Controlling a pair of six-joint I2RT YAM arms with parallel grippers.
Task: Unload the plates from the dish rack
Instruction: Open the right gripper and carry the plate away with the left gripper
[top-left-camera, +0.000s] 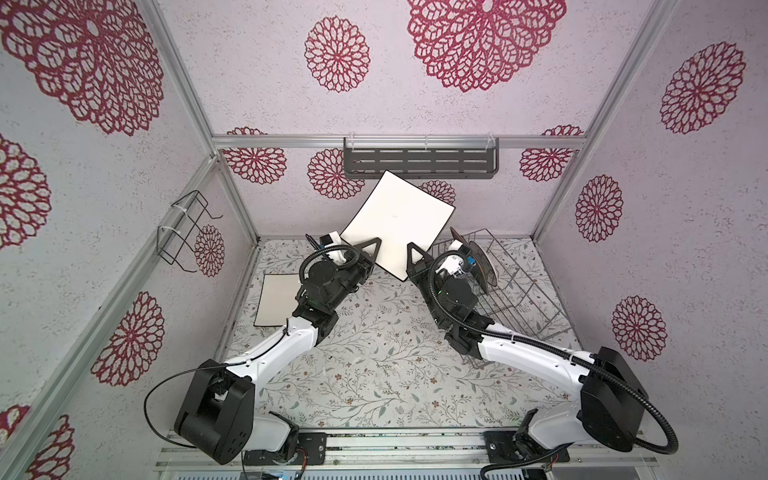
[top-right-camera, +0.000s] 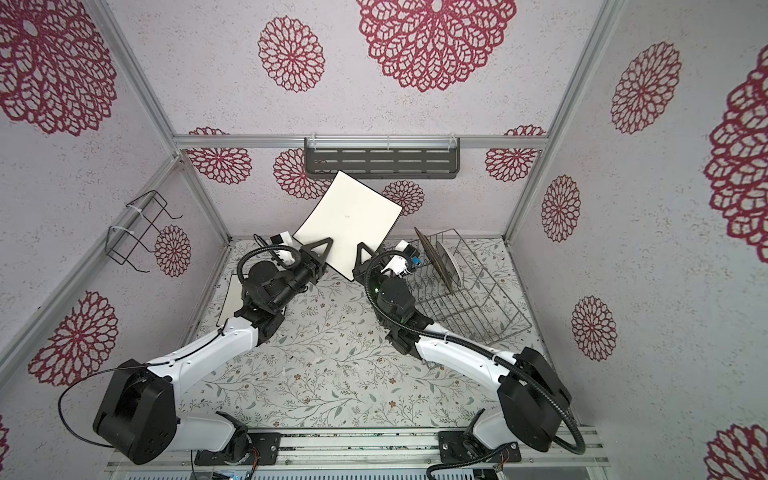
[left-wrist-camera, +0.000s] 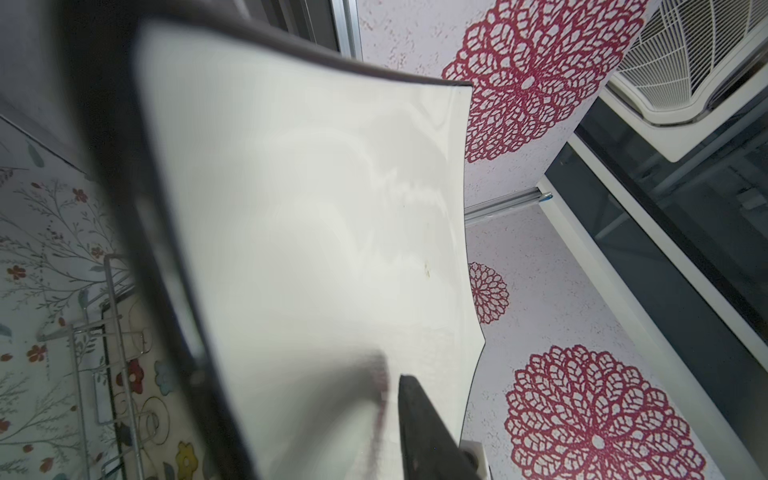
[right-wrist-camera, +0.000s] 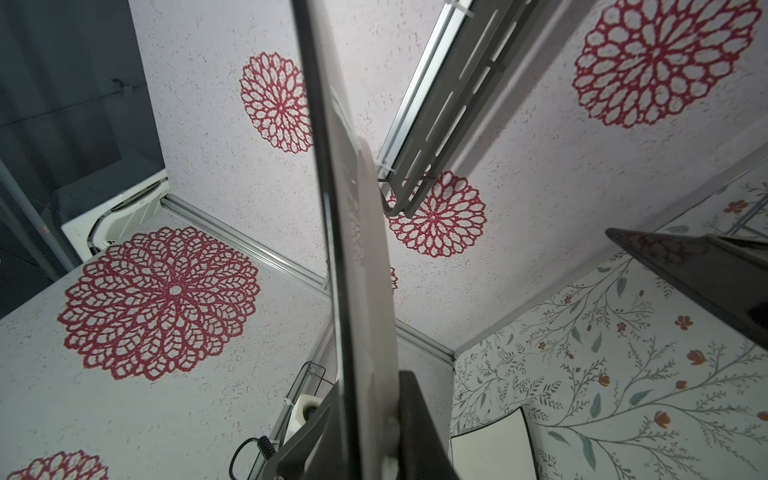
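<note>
1. White plate (top-left-camera: 397, 224): held aloft, clear of the desk (top-left-camera: 374, 374). It rises up and away from the fingertips of both hands, and its lowest corner hangs in the gap between them
2. Right hand (top-left-camera: 415, 255): pinches one lower edge of the white plate. In the right wrist view the plate runs edge-on straight out from between the fingers (right-wrist-camera: 419, 428)
3. Left hand (top-left-camera: 370, 249): its fingers (left-wrist-camera: 428, 432) straddle the adjoining lower edge, one on each face. Whether they press the plate cannot be told
4. Orientation: the plate stands steeply with its broad face to both top views, one corner down and the opposite corner up near the grey shelf (top-left-camera: 419, 162). Its outline is close to square, so no long axis can be fixed
5. Judged step: a transfer from right hand to left. A cream plate (top-left-camera: 276, 301) lies flat on the desk below the left hand, alongside its forearm, so the left arm is the nearer one for setting down there
6. Dish rack (top-left-camera: 519, 286): just beside the right hand, on its outer side. It holds a round plate (top-right-camera: 451, 264) and a thin dark plate (top-right-camera: 424, 243), both upright
</note>
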